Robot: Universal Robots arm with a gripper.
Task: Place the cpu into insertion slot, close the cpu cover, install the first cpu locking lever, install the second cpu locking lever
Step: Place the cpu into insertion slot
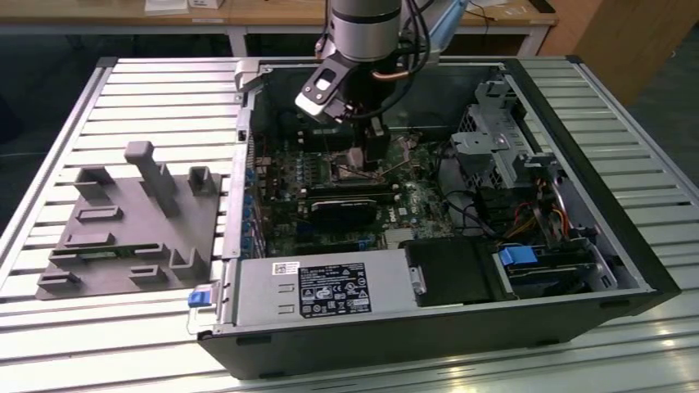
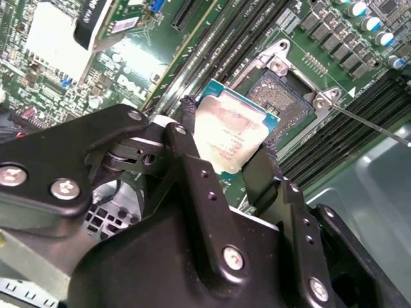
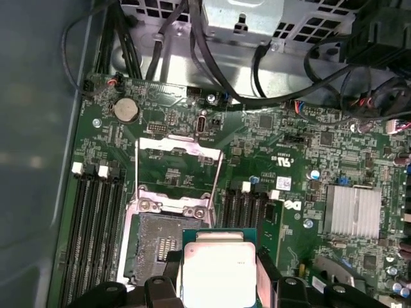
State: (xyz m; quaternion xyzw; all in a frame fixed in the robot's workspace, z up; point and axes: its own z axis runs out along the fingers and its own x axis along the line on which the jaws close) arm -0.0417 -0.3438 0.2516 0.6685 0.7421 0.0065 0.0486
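My gripper (image 2: 228, 140) is shut on the cpu (image 2: 232, 135), a flat square chip with a silvery top, gripped by two opposite edges between black fingers (image 2: 187, 125). The chip hangs tilted just above the green board, beside the insertion slot (image 2: 287, 88) and partly over its edge. In the first wrist view the cpu (image 3: 215, 274) overlaps one corner of the insertion slot (image 3: 154, 247), whose dark centre is bare. The cpu cover (image 3: 178, 142) stands flipped open behind the slot. A thin lever rod (image 2: 372, 126) sticks out free. In the exterior view the gripper (image 1: 375, 160) is inside the computer case.
Memory slots (image 3: 96, 224) flank the socket. A black heatsink block (image 1: 347, 209) sits close in front of the gripper, a power supply (image 1: 327, 286) at the case front, and a drive cage (image 1: 497, 139) with cables on the exterior view's right. A grey fixture (image 1: 131, 221) lies outside the case.
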